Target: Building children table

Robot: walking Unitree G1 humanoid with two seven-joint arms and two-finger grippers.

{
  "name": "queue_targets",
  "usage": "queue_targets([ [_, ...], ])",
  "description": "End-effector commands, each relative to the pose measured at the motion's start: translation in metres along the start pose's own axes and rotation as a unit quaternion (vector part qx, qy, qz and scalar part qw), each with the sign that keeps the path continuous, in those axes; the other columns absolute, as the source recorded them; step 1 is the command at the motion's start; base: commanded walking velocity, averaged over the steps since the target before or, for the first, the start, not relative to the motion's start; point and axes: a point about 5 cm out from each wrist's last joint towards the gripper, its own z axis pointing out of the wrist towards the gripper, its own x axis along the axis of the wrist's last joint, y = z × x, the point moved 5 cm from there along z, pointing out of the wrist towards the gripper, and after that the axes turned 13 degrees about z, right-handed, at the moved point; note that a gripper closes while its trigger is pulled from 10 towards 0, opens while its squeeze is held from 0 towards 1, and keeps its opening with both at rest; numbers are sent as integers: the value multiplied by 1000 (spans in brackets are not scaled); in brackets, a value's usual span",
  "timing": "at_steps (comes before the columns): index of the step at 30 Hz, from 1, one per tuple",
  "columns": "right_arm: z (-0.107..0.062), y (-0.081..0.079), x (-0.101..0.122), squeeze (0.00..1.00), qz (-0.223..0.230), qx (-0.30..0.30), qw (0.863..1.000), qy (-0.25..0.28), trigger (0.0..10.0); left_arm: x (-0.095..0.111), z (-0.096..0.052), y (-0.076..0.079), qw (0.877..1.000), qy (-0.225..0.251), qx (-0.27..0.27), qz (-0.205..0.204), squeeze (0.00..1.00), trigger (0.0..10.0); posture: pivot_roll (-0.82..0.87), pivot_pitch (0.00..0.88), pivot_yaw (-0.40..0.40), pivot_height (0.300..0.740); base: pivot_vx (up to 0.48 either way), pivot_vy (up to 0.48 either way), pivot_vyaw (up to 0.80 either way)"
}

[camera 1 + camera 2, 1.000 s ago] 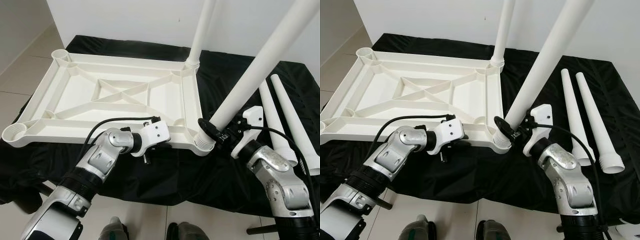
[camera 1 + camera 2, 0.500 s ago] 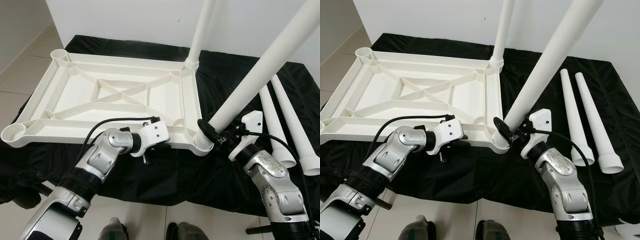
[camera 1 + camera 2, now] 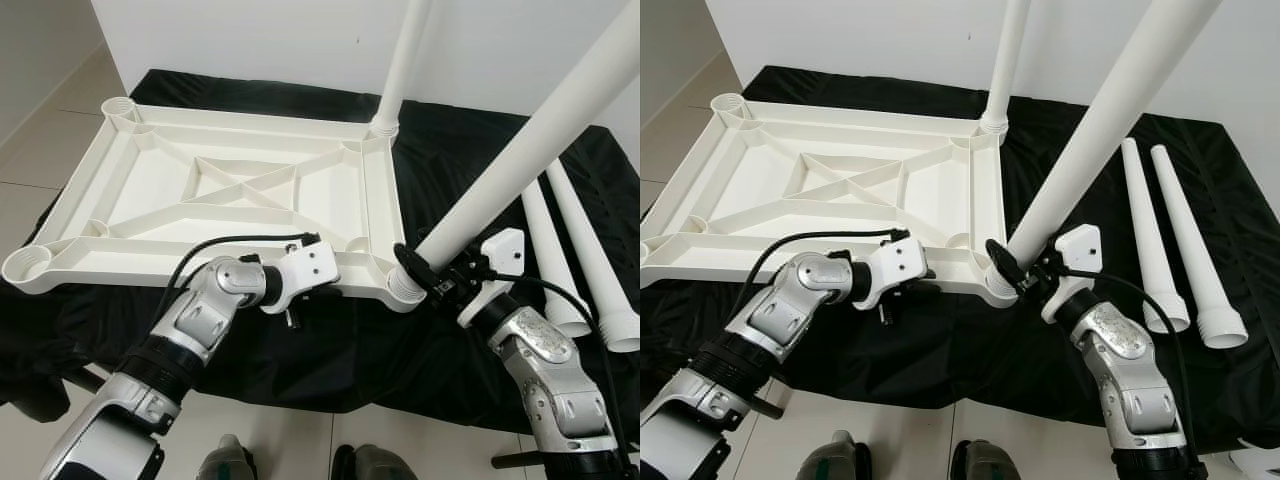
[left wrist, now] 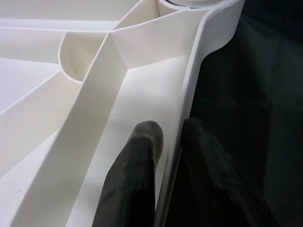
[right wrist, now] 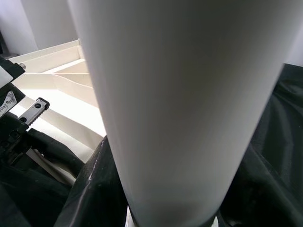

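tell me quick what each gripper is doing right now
Left gripper: closed on the rim of the tabletop.
Right gripper: closed around the leg at the near corner socket.

Both upright legs, the near leg [image 3: 520,150] and the far leg [image 3: 400,60], run off the top edge. The right gripper [image 3: 425,275] is just above the near leg's foot.

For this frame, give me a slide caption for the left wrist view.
Left gripper pinching the upturned tabletop's rim over black cloth.
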Motion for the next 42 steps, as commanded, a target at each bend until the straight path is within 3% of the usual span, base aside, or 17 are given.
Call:
queue_targets([
  [1,0,-16,-30,0,33,35,997,-59,10000,0,-8,-20,998,-12,60,9,0,10000,-40,74,-28,740,0,0,0],
  [8,8,-25,-32,0,25,58,995,-78,10000,1,-9,-21,998,-11,61,10,0,10000,-38,77,-26,740,0,0,0],
  [22,21,-26,-35,0,22,66,992,-102,10000,2,-10,-22,998,-11,63,13,0,10000,-32,75,-29,740,0,0,0],
  [42,21,8,-47,0,111,-2,986,-124,10000,3,-11,-22,998,-10,64,14,0,10000,-30,81,-28,740,0,0,0],
])
